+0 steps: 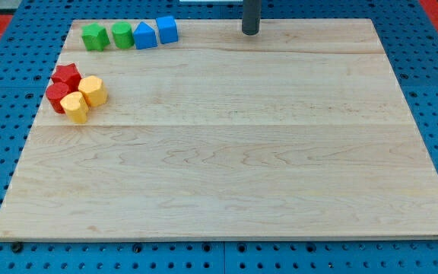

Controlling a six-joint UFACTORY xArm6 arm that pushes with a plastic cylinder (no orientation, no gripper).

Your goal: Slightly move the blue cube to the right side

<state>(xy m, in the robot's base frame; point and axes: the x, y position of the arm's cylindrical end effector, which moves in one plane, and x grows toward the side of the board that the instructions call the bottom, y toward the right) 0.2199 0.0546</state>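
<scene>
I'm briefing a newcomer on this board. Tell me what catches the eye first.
Two tight clusters crowd the view's top left: a row of green star, green cylinder, blue block and blue cube, and below it red and yellow blocks. My tip stands alone at the top edge, right of the blue cube.

My tip sits at the board's top edge, well to the right of the blue cube. Left of the cube, in a row: a blue block, then two green blocks.
</scene>
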